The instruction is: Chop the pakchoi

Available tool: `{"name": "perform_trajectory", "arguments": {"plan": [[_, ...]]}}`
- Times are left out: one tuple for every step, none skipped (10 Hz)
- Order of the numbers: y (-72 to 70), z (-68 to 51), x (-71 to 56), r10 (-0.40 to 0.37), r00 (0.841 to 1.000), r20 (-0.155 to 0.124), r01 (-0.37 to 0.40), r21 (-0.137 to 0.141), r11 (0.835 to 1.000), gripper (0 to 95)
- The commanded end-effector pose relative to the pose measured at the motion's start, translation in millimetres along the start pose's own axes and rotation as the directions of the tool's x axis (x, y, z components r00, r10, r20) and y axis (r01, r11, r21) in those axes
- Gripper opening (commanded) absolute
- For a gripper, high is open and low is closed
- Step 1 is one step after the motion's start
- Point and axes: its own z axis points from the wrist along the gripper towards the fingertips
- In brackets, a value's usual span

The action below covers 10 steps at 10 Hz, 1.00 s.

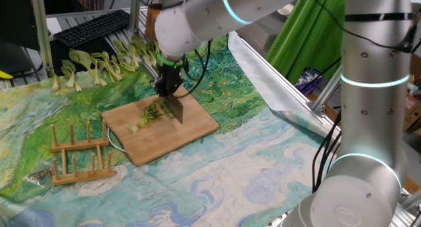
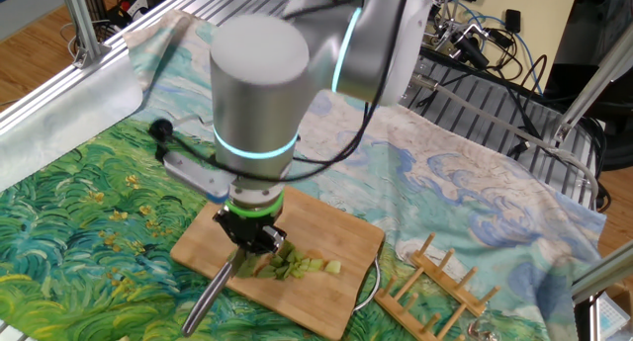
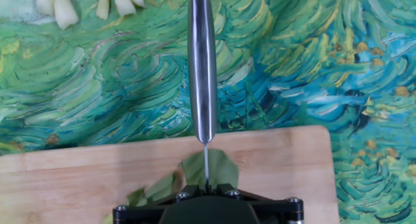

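Clearly the work is under way: the pakchoi (image 1: 152, 113) lies on the cutting board (image 1: 191, 131), already in several short pieces, pale stalk bits toward the board's near edge in one fixed view and darker leaf just beside the blade. The gripper (image 1: 168, 89) hangs directly above the board near its far edge, closed on a knife (image 1: 175, 108), blade pointing down and its edge on or very near the wood; whether it touches I cannot tell. From the other fixed view the knife's steel handle (image 2: 213, 292) slants out past the board's edge over the painted cloth (image 2: 89, 193), which suggests the tool is gripped near the blade root for firm downward pressure. The hand view looks along that handle (image 3: 202, 68), with a green leaf (image 3: 208, 169) just behind the blade on the board.

Beyond the board's far corner, a row of whole uncut pakchoi (image 1: 105, 62) waits on the cloth, well apart from the cutting. A wooden rack (image 1: 79, 154) stands beside the board's left end, likely a rest for the knife. I judge the chopping partly done.
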Motion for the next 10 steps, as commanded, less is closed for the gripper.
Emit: {"name": "perform_trajectory", "arguments": {"plan": [[1.2,7.7,1.5,0.008,1.0,-0.007,-0.007,0.002,1.0,0.0],[1.4,7.1,1.4,0.013,1.0,-0.003,-0.013,0.001,1.0,0.0],[1.1,4.8,1.8,0.018,1.0,0.003,-0.018,0.007,1.0,0.0],[1.0,3.2,2.4,0.024,1.0,0.009,-0.024,0.007,1.0,0.0],[0.5,-2.9,4.3,0.048,0.999,0.017,-0.048,-0.001,0.999,0.0],[-0.5,-12.4,7.7,0.049,0.999,0.014,-0.049,-0.001,0.999,0.0],[0.4,-12.3,11.0,0.055,0.998,0.036,-0.055,-0.005,0.998,0.0],[1.5,-9.5,13.2,0.06,0.997,0.055,-0.06,-0.003,0.998,0.0],[2.7,-4.9,14.5,0.063,0.995,0.08,-0.064,0.0,0.998,0.0],[3.1,-2.6,14.3,0.064,0.994,0.086,-0.064,0.001,0.998,0.0]]}}
